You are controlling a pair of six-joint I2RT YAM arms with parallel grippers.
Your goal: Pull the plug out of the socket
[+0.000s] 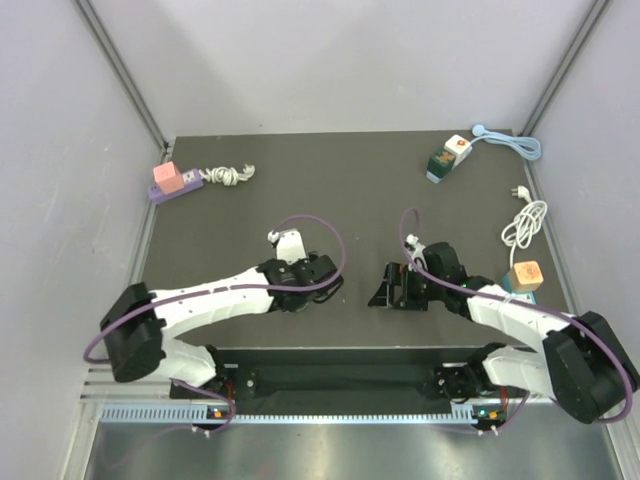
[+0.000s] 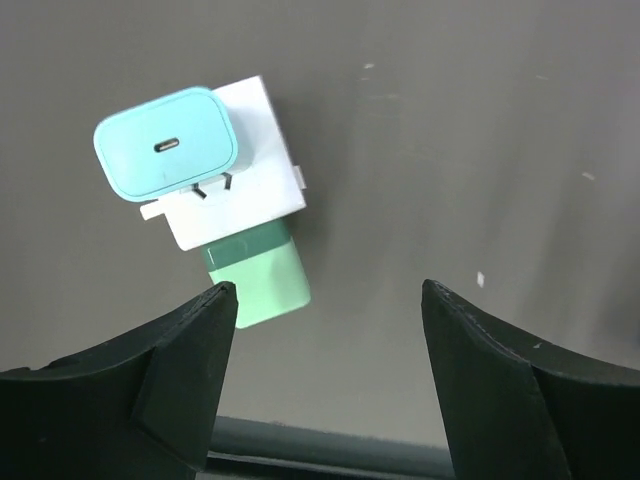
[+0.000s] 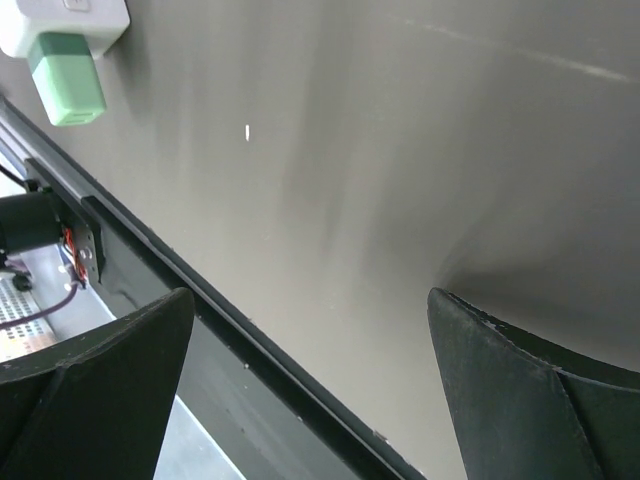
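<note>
Upper left, a glossy rounded teal plug is sticking from a boxy white socket; the left gripper and right gripper are gaping wide.

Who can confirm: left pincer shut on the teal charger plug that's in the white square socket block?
No. The left wrist view shows the left pincer open, holding nothing, and stopped short of the teal charger plug. The plug is in the white square socket block, prongs partly showing.

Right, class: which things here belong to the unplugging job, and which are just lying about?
Job: white socket block, teal plug, green plug, left gripper.
Lying about: purple strip, blue-corded socket, orange cube.
</note>
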